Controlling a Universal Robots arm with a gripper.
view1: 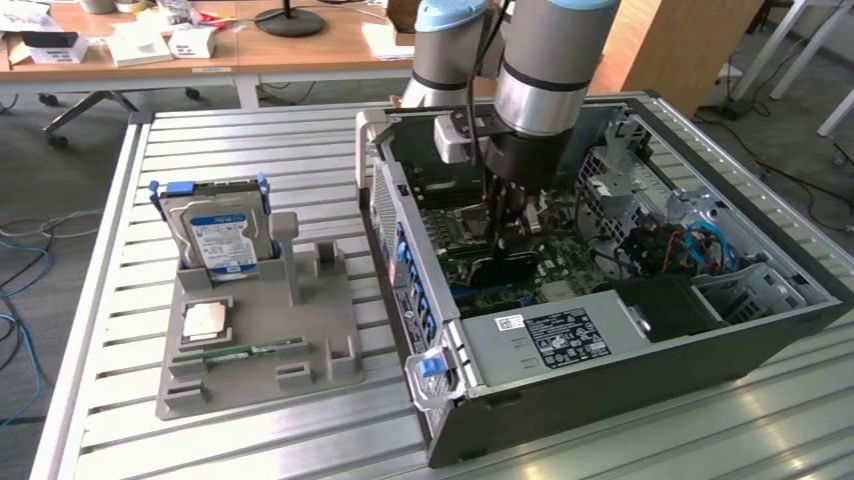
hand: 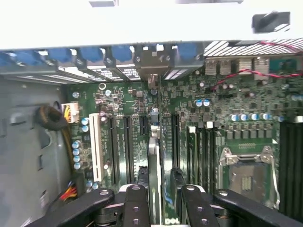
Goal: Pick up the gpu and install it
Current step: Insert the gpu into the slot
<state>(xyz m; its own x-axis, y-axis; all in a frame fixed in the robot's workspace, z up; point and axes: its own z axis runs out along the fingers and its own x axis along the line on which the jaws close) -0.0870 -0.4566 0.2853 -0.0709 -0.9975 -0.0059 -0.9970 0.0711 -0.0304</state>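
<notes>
The arm has its gripper (view1: 511, 235) down inside the open computer case (view1: 747, 330) on the desk (view1: 267, 125), and in the wrist view the jaws are part open around the gpu (hand: 154, 175), the card standing on edge between the fingers (hand: 136, 203). Its long axis runs straight away from the jaws toward the case's rear wall, in line with the motherboard's (hand: 227, 94) expansion slots, the white slot (hand: 96, 146) just beside it. Beside the case, the grey holder (view1: 307, 350) still carries the hard drive (view1: 220, 235), a processor (view1: 204, 320) and the RAM stick (view1: 238, 352).
</notes>
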